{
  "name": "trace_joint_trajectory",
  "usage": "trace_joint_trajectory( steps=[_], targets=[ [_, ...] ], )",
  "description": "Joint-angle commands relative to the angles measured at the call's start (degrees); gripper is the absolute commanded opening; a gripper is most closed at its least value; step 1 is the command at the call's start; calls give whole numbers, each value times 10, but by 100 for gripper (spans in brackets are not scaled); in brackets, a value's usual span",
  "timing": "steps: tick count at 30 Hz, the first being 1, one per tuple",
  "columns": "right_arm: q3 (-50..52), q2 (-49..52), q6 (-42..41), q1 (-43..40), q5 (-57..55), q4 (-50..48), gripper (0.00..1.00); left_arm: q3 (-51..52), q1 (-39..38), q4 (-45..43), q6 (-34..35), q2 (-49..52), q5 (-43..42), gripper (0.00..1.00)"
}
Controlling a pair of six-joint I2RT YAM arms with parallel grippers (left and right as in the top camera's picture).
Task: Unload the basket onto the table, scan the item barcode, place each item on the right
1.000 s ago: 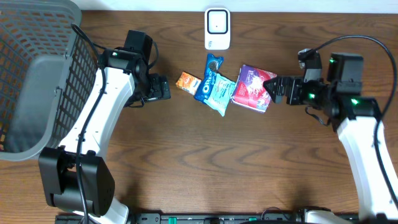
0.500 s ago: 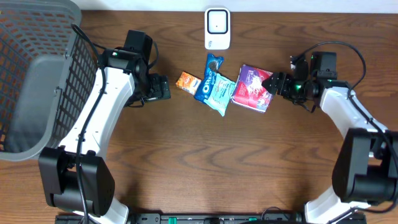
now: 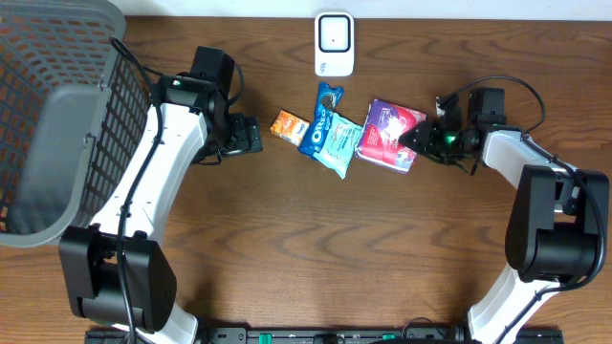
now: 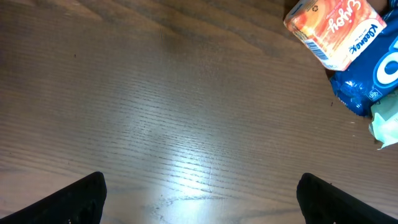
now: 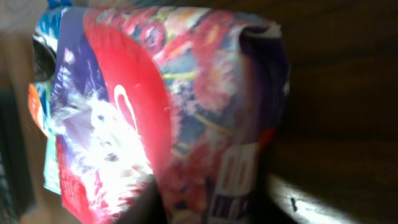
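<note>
Tightly pinched the near edge of the purple-and-red snack bag [image 3: 384, 134] with the right gripper [image 3: 414, 141], jaws narrowed onto creased foil. Found that bag flat on the wooden table [image 3: 382, 248], touching a mint-green packet just beyond it. Saw the white scanner [image 3: 334, 43] farther off to one side. Held the left gripper [image 3: 251, 135] spread wide and empty above bare wood, an orange snack packet [image 3: 289, 125] just ahead of its fingertips.

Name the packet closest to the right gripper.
The purple-and-red packet, rightmost of the four; the right gripper is at its edge, while the blue Oreo pack and orange packet lie farther left.
</note>
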State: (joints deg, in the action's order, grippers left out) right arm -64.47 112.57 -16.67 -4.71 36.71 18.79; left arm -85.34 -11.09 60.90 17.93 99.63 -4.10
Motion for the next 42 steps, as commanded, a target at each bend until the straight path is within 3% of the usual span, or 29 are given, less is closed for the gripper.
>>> trace_joint_trajectory(
  steps=[1, 4, 10, 15, 19, 27, 33, 42],
  targets=[
    [-11, 2, 0, -3, -12, 1, 11, 1, 0, 1, -8, -3, 7, 98],
    [-23, -9, 1, -8, -14, 12, 1, 1, 0, 1, -8, -3, 7, 98],
    [-91, -58, 42, -11, -100, 111, 1, 1, 0, 1, -8, -3, 7, 98],
    [-150, -100, 65, 12, -279, 222, 1, 1, 0, 1, -8, -3, 7, 98],
    [-155, -117, 64, 44, -408, 257, 1, 1, 0, 1, -8, -3, 7, 98],
    [-155, -110, -18, 130, -787, 301, 1, 1, 0, 1, -8, -3, 8, 98],
    [-155, -95, -12, 164, -828, 292, 1, 1, 0, 1, -8, -3, 8, 98],
    [-155, 5, -4, 215, -826, 292, 1, 1, 0, 1, -8, -3, 8, 98]
  ],
)
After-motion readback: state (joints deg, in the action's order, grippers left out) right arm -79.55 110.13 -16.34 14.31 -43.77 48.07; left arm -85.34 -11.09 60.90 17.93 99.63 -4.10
